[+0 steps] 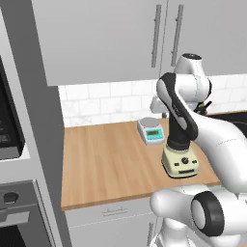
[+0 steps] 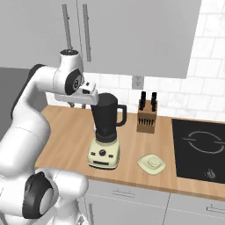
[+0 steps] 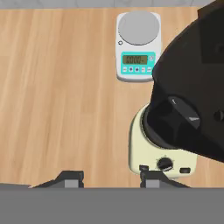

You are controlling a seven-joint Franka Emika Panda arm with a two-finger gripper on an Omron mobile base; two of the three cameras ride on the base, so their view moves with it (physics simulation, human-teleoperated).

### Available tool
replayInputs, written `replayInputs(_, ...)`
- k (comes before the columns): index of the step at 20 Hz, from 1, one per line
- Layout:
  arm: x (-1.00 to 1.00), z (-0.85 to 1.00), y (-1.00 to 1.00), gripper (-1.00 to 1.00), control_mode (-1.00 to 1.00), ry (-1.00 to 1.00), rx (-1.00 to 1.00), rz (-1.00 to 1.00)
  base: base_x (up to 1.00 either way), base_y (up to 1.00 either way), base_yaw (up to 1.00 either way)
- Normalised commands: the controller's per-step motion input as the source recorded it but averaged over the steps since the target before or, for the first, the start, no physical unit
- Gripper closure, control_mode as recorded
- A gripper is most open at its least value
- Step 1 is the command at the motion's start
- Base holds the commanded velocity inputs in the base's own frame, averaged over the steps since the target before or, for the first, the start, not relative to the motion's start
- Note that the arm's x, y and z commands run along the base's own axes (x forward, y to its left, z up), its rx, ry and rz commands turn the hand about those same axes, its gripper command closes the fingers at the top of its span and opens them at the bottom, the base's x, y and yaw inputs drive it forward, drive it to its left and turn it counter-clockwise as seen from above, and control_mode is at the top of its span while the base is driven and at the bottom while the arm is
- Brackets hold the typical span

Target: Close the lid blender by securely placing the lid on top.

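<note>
The blender [image 2: 105, 127] stands near the counter's front edge, with a cream base [image 1: 180, 161] carrying a black dial and a dark jar with a handle; the jar's top has no cover. The lid [image 2: 152, 164], a pale cream disc with a small knob, lies flat on the counter to the blender's right. My gripper [image 2: 83, 103] hangs high beside the jar's upper left, pointing down. In the hand view its fingertips [image 3: 72, 178] stand apart over bare wood, with nothing between them, and the jar [image 3: 192, 87] looms at the right.
A grey kitchen scale [image 1: 150, 129] with a teal display sits behind the blender toward the wall. A knife block [image 2: 146, 115] stands against the backsplash, and a black cooktop [image 2: 202, 147] lies at the right. Wall cabinets [image 2: 132, 30] hang overhead.
</note>
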Motion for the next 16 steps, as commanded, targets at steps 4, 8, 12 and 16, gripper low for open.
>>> replayInputs(4,-0.69,-0.08,-0.02,-1.00,-1.00,-0.05,-0.01,0.05,0.00,0.00,0.00)
replayInputs(8,-1.00,-0.35,-0.23,-1.00,-1.00,-0.14,-0.01,0.13,0.00,0.00,0.00)
replayInputs(12,-1.00,-0.27,-0.94,-1.00,-1.00,-0.22,0.06,0.11,0.00,0.00,0.00)
replayInputs(16,-0.85,-0.04,-1.00,-1.00,-1.00,-0.15,0.15,0.11,0.00,0.00,0.00)
